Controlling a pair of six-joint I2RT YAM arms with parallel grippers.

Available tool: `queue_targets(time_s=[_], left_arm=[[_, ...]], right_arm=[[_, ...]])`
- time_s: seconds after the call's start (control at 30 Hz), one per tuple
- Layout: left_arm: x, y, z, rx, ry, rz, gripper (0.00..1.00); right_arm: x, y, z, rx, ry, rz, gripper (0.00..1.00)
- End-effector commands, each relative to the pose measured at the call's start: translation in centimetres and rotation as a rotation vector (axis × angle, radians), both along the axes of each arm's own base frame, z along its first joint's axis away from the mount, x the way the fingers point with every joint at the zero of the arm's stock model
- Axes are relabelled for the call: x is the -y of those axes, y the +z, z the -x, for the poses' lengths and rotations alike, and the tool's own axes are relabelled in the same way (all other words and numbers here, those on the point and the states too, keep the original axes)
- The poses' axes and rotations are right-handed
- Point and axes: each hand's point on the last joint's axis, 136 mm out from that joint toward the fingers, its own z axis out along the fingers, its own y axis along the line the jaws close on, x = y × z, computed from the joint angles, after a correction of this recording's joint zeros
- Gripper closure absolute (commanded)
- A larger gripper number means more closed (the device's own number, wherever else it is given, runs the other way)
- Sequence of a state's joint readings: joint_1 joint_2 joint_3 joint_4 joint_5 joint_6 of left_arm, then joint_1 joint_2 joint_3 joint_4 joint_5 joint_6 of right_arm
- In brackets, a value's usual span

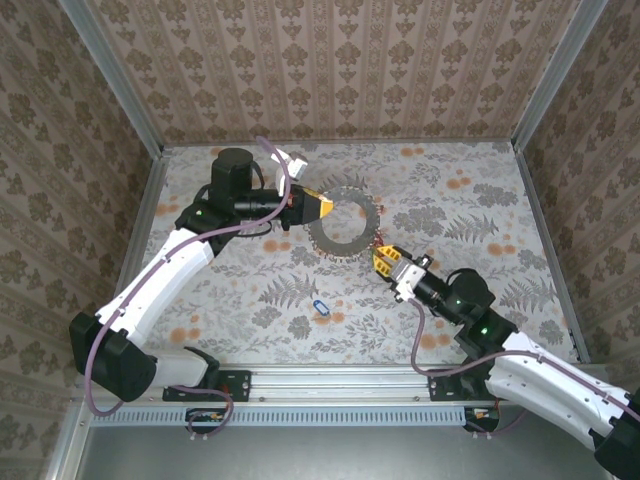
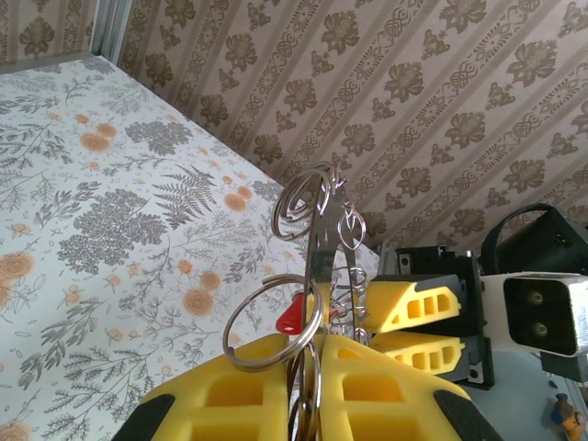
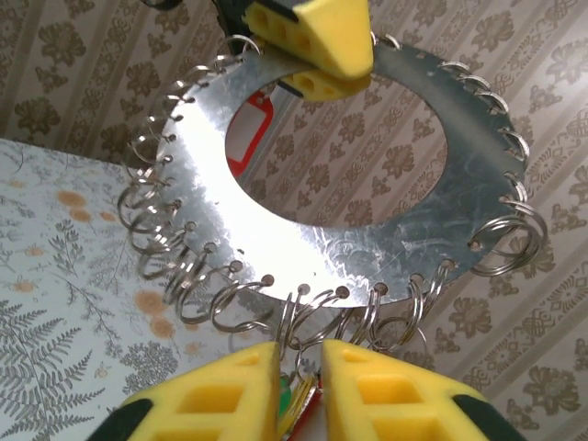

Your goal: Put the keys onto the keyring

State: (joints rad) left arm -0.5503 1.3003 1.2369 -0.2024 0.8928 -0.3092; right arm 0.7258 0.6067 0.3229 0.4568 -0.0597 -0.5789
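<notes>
Nearest the arm bases, a loose blue-tagged key [image 1: 321,307] lies flat on the desk [image 1: 470,200]. It is near the right pincer [image 1: 384,262] but apart from it, on the side toward the left arm, and is judged to await a later pass. The right pincer is narrow, its yellow fingers [image 3: 230,395] part open with nothing held; the red and green showing in the gap are beyond the fingertips, most likely tagged keys at the keyring (too much is hidden to confirm). Directly ahead of its fingertips hang the split rings [image 3: 175,266] on the near rim of the keyring [image 3: 441,175], a flat metal annulus with rings all round its edge. This placement suits reaching the rings, since the part-open fingers are right at them. On the far rim of the plate, the left pincer [image 3: 317,50] is clamped shut on the keyring. It holds the keyring raised off the desk and face-on to the right pincer, so the rings hang free and the plate is braced against pushing. A red tag [image 3: 253,138] shows through the central hole, beyond the plate; whether it is already on a ring cannot be told. The step in hand, as judged, is moving the empty right pincer at the keyring's rings and tags.
</notes>
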Motion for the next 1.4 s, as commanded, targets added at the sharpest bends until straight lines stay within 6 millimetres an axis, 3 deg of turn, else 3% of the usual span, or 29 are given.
queue_targets(time_s=[0.0, 0.3, 0.73, 1.17, 1.37], left_arm=[[-0.1, 2.7, 0.7, 0.087, -0.017, 0.027, 1.00], [0.1, 2.8, 0.6, 0.087, -0.011, 0.015, 1.00], [0.4, 2.6, 0.5, 0.075, -0.015, 0.004, 1.00], [0.5, 2.5, 0.5, 0.072, -0.016, 0.002, 1.00], [0.5, 2.5, 0.5, 0.070, -0.015, 0.000, 1.00]], right_arm=[[-0.1, -1.3, 0.6, -0.034, 0.025, 0.017, 0.83], [-1.6, -0.9, 2.2, -0.035, 0.153, 0.003, 0.83], [-2.9, 1.1, 0.9, 0.025, 0.154, -0.038, 0.78], [-2.3, 1.2, -0.2, 0.027, 0.082, -0.050, 0.77], [-1.8, 0.2, -0.2, 0.009, 0.054, -0.007, 0.77]])
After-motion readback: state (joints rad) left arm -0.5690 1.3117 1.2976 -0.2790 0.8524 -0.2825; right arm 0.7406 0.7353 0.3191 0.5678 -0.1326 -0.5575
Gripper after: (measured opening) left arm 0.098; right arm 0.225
